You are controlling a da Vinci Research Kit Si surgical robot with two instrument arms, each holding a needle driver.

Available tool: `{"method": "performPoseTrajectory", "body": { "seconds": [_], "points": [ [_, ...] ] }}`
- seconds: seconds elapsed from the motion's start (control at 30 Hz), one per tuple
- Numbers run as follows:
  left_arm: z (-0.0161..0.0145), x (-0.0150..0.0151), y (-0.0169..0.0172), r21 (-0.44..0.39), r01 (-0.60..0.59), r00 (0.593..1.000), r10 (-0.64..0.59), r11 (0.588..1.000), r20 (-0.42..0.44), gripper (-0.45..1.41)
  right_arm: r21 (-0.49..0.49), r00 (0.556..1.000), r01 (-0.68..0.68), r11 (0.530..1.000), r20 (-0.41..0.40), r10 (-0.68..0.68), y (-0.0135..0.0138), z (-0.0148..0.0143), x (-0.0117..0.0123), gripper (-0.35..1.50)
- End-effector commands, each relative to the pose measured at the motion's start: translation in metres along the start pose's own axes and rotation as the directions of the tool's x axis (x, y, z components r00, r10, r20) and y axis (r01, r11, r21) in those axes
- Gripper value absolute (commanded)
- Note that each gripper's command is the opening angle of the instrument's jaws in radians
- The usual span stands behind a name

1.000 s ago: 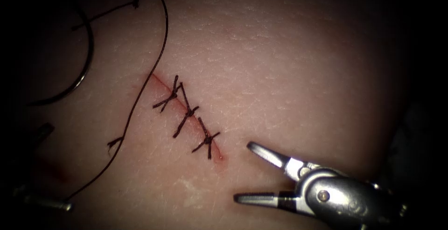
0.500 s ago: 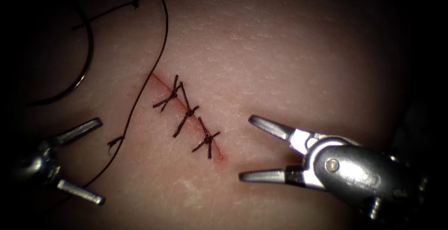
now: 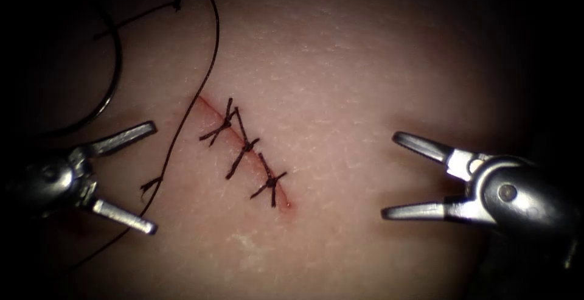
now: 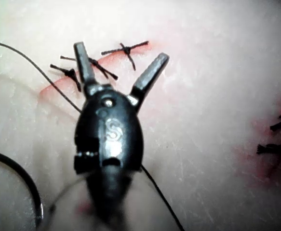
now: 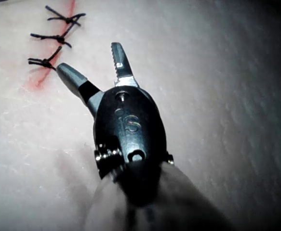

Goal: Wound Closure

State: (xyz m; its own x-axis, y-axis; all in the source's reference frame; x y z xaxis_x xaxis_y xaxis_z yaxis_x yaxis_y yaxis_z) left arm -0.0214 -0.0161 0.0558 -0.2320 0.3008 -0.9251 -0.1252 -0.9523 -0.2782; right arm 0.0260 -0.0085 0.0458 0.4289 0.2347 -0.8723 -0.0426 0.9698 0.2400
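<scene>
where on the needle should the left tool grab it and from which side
Probably on the needle's lower arc, the stretch nearest the left tool, coming from below with the open jaws set across the wire. It lies flat on the tissue left of the cut, free of it, curve bulging right, thread running alongside. The right tool is open and holds nothing.

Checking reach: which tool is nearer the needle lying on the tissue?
Left. The left tool, jaws open and empty, sits just below the needle, left of the cut. The right tool, open and empty, is across the cut.
</scene>
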Motion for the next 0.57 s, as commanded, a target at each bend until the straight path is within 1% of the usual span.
{"method": "performPoseTrajectory", "body": {
  "seconds": [0.03, 0.2, 0.57],
  "points": [
    [0.0006, -0.0008, 0.0006, 0.002, 0.002, 1.0, -0.002, 1.0, -0.007, 0.93, -0.01, 1.0, -0.001, 1.0, 0.001, 0.001, 0.0002, 0.0002, -0.0006, 1.36],
    [0.001, -0.0008, 0.0009, 0.009, -0.007, 1.0, 0.007, 1.0, -0.007, 0.91, -0.045, 1.0, -0.01, 0.999, 0.008, 0.01, 0.0006, -0.0003, -0.0005, 1.4],
    [0.0011, -0.0008, 0.0008, 0.022, -0.018, 1.0, 0.018, 1.0, -0.002, 0.79, -0.051, 1.0, -0.009, 0.999, -0.011, 0.009, 0.0005, 0.0004, -0.0002, 1.4]
  ]
}}
